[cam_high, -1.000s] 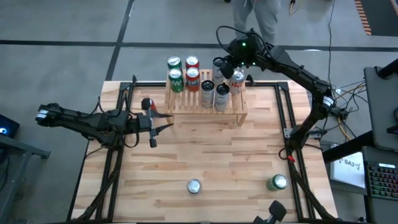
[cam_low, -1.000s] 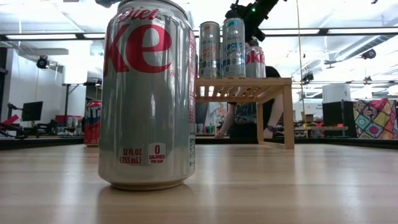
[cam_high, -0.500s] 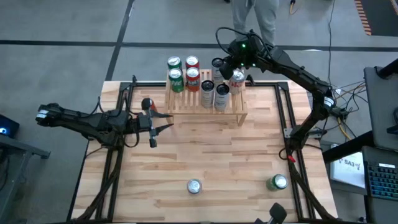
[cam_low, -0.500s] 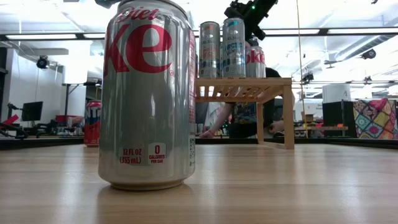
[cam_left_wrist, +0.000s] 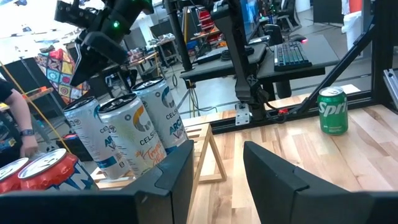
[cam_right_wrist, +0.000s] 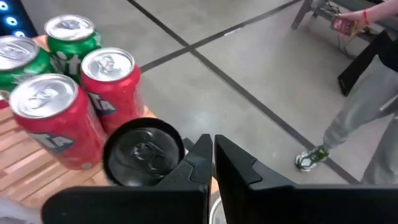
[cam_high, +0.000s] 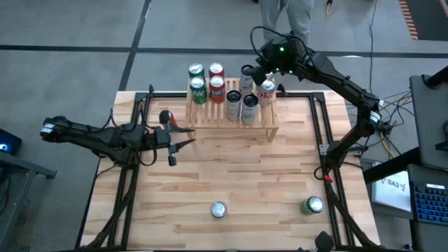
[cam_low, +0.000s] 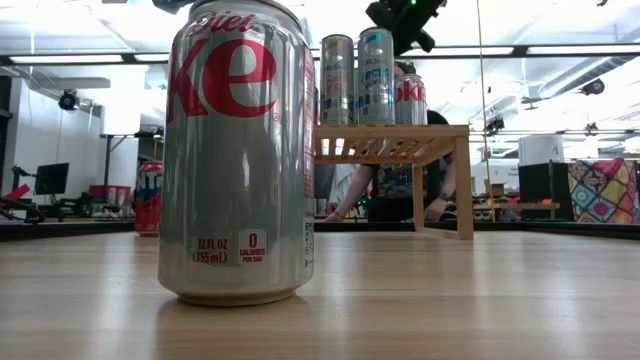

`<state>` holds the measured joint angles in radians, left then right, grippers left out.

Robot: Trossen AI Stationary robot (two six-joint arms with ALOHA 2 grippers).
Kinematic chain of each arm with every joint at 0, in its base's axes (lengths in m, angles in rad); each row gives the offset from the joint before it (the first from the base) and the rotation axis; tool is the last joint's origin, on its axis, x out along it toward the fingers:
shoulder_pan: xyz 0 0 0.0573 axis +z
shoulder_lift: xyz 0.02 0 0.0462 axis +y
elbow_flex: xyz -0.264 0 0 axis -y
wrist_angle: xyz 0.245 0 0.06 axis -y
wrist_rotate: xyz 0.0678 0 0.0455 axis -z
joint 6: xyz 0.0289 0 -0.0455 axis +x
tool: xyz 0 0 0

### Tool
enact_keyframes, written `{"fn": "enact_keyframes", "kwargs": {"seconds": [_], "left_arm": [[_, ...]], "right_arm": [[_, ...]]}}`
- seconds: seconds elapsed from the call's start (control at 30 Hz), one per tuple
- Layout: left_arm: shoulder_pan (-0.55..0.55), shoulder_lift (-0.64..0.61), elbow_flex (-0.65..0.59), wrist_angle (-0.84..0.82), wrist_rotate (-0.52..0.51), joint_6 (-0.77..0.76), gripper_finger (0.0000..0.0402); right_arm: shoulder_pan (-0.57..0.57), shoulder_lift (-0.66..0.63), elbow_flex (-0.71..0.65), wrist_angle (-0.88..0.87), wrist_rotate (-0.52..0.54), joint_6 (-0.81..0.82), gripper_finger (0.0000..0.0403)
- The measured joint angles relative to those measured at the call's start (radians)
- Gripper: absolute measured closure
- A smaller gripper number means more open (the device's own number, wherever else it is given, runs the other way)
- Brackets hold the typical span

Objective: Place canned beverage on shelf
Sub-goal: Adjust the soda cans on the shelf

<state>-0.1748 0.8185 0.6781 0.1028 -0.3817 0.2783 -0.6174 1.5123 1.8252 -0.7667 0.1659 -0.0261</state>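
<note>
Eight cans are already standing on the shelf (cam_high: 231,119): two green and two red at its left end, then four silver or dark ones, while two more, a silver can (cam_high: 218,208) and a green can (cam_high: 312,204), are still waiting on the counter (cam_high: 231,175), well apart from the shelf. The right hand (cam_high: 257,75) is hovering empty above the shelf's back right corner with its fingers pressed together, and the left hand (cam_high: 183,137) is waiting beside the shelf's left end, fingers narrowly parted and holding nothing. By my judgement the task is mostly done.

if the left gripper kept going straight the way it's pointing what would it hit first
Probably the shelf: the left gripper points at its near end. Its wrist view shows the silver cans ahead, though depth is unclear.
</note>
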Motion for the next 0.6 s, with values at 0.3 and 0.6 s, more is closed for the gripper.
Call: {"fn": "enact_keyframes", "kwargs": {"seconds": [0.3, 0.6], "left_arm": [[0.0, 0.0, 0.0, 0.0, 0.0, 0.002, 0.0277], [0.0, -0.001, 0.0, -0.016, -0.051, 0.069, 0.0277]], "right_arm": [[0.049, -0.018, 0.0, 0.002, -0.077, 0.023, 0.0394], [0.152, -0.016, 0.0, 0.048, -0.068, 0.05, 0.0394]]}}
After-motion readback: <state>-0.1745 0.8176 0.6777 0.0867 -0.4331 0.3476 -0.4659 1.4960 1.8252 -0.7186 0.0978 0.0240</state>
